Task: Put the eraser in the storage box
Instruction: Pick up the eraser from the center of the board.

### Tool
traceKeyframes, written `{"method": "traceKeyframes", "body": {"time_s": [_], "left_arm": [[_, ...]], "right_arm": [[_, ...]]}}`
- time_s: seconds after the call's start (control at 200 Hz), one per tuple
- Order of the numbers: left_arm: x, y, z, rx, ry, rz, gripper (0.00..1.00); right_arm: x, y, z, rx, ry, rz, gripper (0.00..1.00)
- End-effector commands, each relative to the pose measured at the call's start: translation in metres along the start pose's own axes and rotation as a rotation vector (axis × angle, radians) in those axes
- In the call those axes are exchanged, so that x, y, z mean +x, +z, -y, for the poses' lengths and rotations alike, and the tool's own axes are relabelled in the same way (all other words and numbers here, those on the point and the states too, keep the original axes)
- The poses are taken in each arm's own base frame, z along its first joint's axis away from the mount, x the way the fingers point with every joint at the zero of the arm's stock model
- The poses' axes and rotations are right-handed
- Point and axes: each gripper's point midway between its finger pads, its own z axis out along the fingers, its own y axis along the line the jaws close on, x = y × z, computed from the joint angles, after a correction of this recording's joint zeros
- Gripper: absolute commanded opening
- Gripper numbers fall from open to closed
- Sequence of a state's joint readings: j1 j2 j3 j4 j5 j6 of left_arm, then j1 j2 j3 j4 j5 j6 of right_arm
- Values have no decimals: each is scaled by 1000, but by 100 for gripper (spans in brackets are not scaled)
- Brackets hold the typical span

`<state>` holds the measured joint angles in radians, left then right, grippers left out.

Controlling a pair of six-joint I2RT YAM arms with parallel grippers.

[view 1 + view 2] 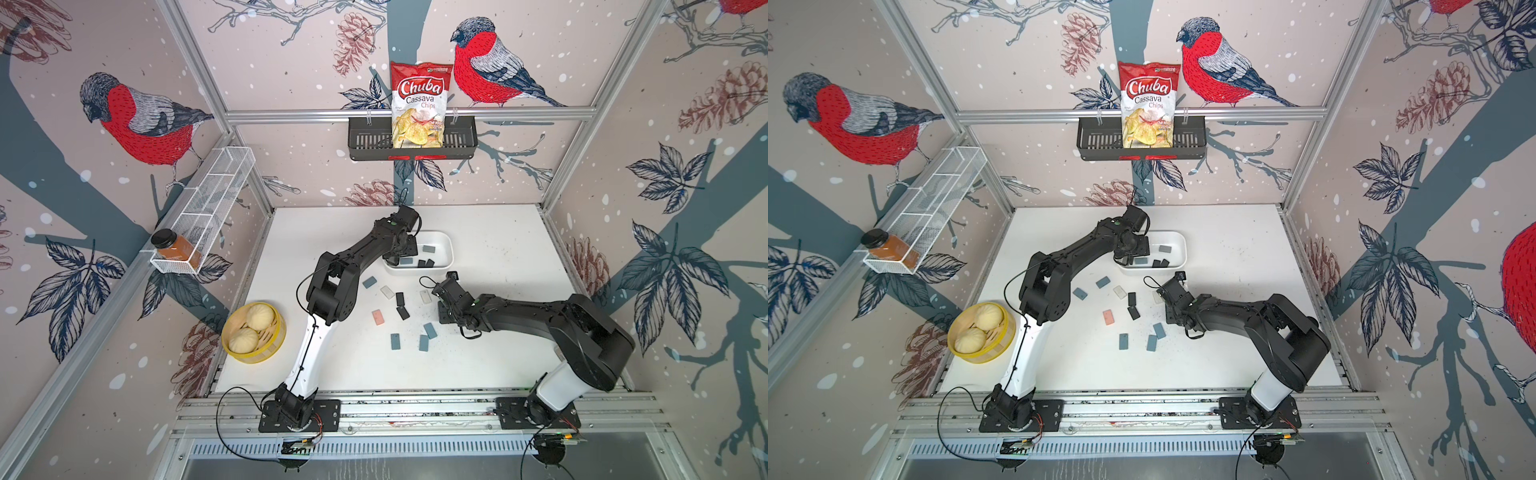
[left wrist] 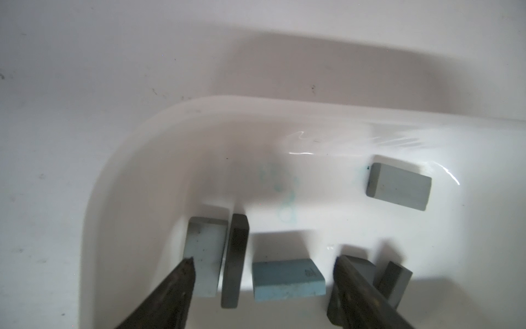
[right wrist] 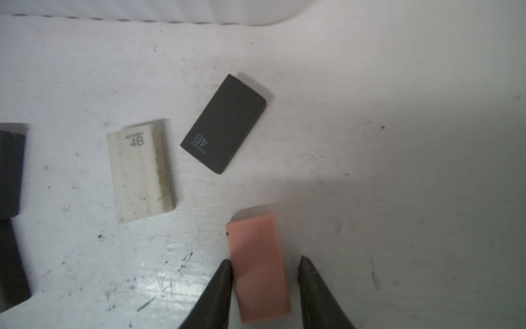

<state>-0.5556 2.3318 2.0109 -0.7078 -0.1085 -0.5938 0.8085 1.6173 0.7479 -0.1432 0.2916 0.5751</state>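
Observation:
The white storage box (image 1: 451, 253) stands at the middle back of the table, with several erasers inside. My left gripper (image 2: 263, 257) hangs open inside it. A blue eraser (image 2: 287, 280) lies loose on the box floor between its fingers, touching neither. My right gripper (image 3: 265, 258) is low over the table in front of the box, its jaws around a pink eraser (image 3: 257, 267) that lies flat. One finger (image 3: 222, 284) touches the eraser and the other stands a little apart. In both top views the right gripper (image 1: 444, 306) hides this eraser.
Loose erasers lie between the arms: white (image 3: 141, 171), black (image 3: 225, 124), another pink (image 1: 377, 316) and blue ones (image 1: 428, 332). A yellow steamer with buns (image 1: 253, 328) sits front left. A wire rack with a jar (image 1: 199, 216) and a black basket with chips (image 1: 411, 141) hang on the walls.

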Motion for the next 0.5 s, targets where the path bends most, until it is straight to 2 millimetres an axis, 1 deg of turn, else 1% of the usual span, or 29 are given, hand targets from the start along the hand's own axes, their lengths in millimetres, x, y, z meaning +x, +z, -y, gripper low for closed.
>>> {"method": "traceKeyframes", "body": {"time_s": [0.0, 0.12, 0.245, 0.305, 0.38, 0.495], "left_arm": [[-4, -14, 4, 5, 22, 11, 86], [-11, -31, 7, 10, 28, 37, 96], [-20, -57, 9, 14, 32, 80, 96], [-22, -69, 7, 3, 37, 101, 96], [-21, -82, 1, -8, 35, 121, 96], [-7, -99, -8, 0, 26, 136, 96]], "right_arm": [[6, 1, -1, -7, -5, -26, 37], [5, 1, -1, -6, -5, -23, 34], [5, 0, -1, -7, -4, -24, 30], [4, 0, -1, -9, -2, -21, 29], [4, -1, 0, -6, -1, -19, 28], [2, -3, 2, -4, 4, -12, 26]]}}
